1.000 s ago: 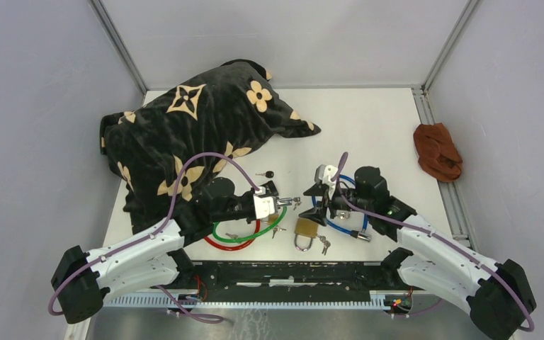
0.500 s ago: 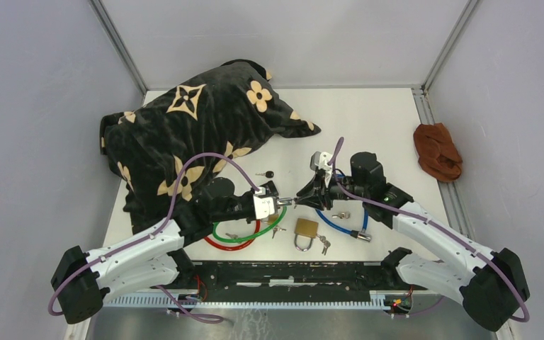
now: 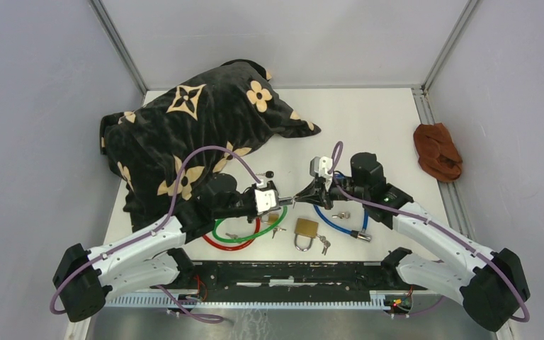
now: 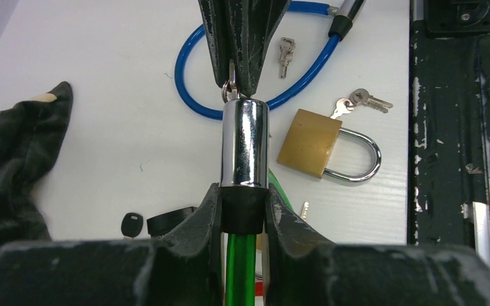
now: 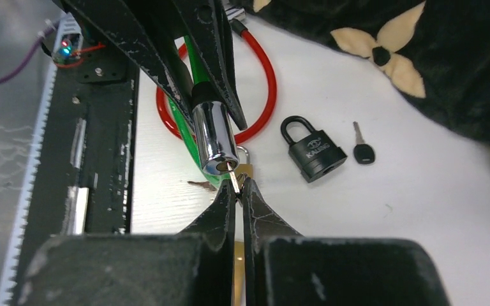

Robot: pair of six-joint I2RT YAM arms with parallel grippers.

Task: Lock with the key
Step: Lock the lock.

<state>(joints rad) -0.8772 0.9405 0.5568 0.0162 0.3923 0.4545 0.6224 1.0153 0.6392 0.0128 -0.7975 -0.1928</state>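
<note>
The green cable lock's chrome cylinder (image 4: 245,141) is held up off the table. My left gripper (image 4: 243,204) is shut on the black collar at the cylinder's base, with the green cable (image 3: 244,237) trailing down behind it. A small silver key (image 5: 233,176) sticks in the keyhole at the cylinder's (image 5: 215,138) end face. My right gripper (image 5: 238,185) is shut on the key's head, its tips right against the cylinder. In the top view the two grippers meet tip to tip, left (image 3: 268,203) and right (image 3: 299,197), above the table's front middle.
On the table lie a red cable (image 3: 219,243), a blue cable lock (image 3: 340,223), a brass padlock (image 3: 305,229) with keys, a black padlock (image 5: 313,153) and a black-headed key (image 5: 362,152). A black patterned blanket (image 3: 191,120) covers the back left. A brown cloth (image 3: 437,151) sits far right.
My right gripper moved left to the cylinder's end and closed on the key. The left gripper kept its hold and shifted slightly.
</note>
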